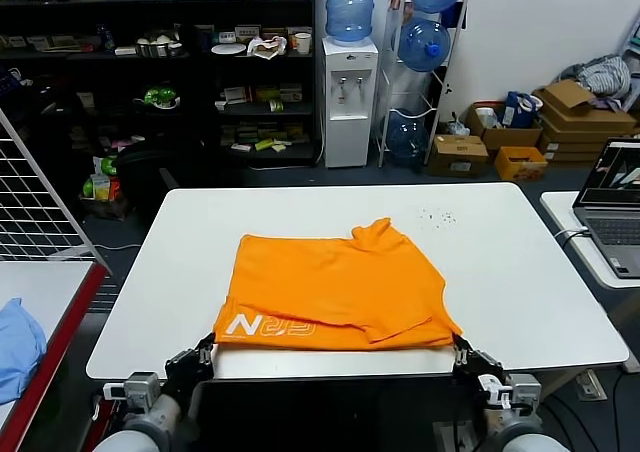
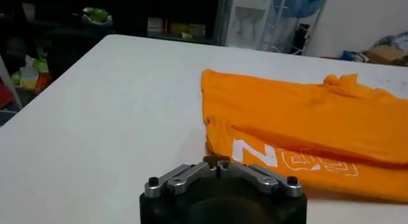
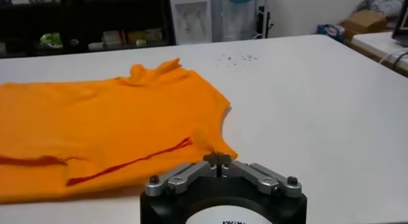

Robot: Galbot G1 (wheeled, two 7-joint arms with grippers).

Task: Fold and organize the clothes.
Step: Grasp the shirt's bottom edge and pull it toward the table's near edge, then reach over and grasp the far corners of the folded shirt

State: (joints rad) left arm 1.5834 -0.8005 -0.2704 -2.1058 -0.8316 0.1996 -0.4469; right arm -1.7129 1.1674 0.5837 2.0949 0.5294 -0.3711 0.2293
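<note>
The orange T-shirt (image 1: 340, 282) lies folded on the white table (image 1: 520, 272), with its white lettering (image 1: 270, 325) facing up along the near edge. My left gripper (image 1: 207, 345) is at the shirt's near left corner, shut, with its fingertips meeting right at the fabric's corner in the left wrist view (image 2: 217, 159). My right gripper (image 1: 458, 344) is at the near right corner and is shut on the tip of the cloth, as the right wrist view (image 3: 217, 158) shows. The shirt also shows in the left wrist view (image 2: 306, 117) and the right wrist view (image 3: 95, 123).
A light blue cloth (image 1: 15, 347) lies on a side table at the left. A laptop (image 1: 615, 207) sits on a table at the right. Shelves and a water dispenser (image 1: 348, 102) stand behind the table. Small dark specks (image 1: 435, 217) mark the far right of the tabletop.
</note>
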